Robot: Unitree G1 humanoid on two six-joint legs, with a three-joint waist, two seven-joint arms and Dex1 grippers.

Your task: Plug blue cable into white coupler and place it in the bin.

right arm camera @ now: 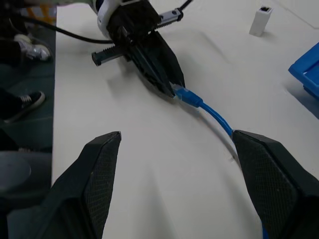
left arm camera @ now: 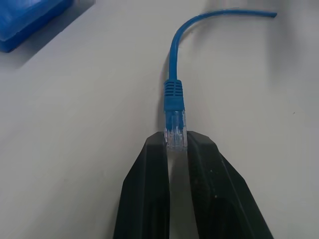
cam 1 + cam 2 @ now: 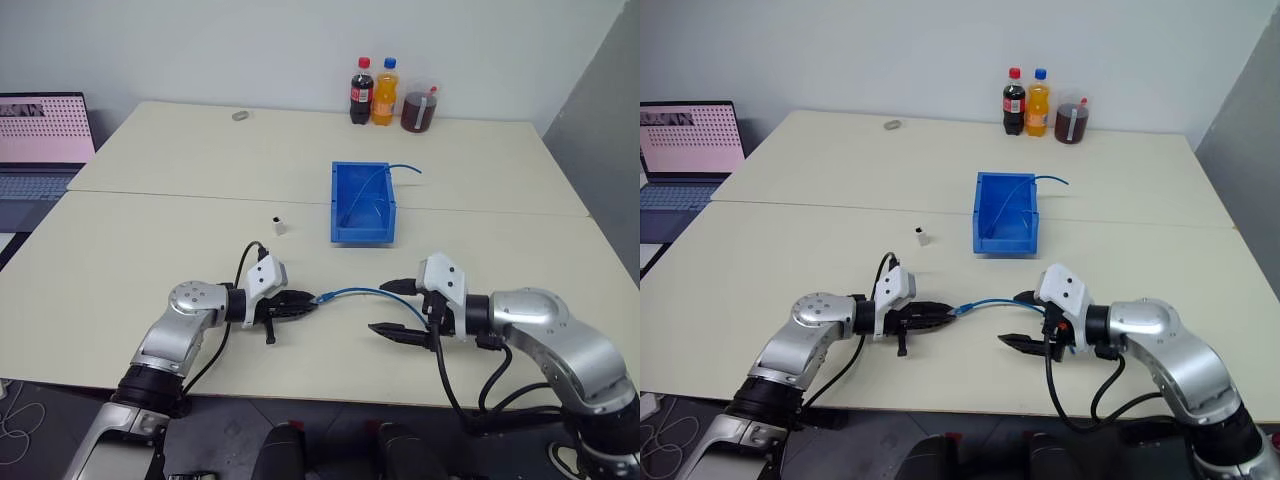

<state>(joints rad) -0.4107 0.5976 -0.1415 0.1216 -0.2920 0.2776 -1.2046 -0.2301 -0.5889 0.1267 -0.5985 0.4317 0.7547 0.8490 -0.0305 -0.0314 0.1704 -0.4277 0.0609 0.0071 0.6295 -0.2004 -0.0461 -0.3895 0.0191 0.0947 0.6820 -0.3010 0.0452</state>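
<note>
Light-blue cable [image 2: 173,59] with a seemingly clear plug, bright-blue bin [image 3: 363,204], white coupler [image 3: 280,225].

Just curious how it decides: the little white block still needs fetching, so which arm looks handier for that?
Probably the right gripper: it's open and free. The left gripper is shut on the blue cable plug, though the white coupler stands nearer it.

Two blue cables are being counted: one blue cable [image 3: 355,293] on the table and a second cord [image 3: 404,167] at the one bin [image 3: 363,203]. One white coupler [image 3: 280,225], three drinks [image 3: 385,93], one laptop [image 3: 40,145] and two grippers, left gripper [image 3: 305,302] and right gripper [image 3: 388,306], are being shown.
</note>
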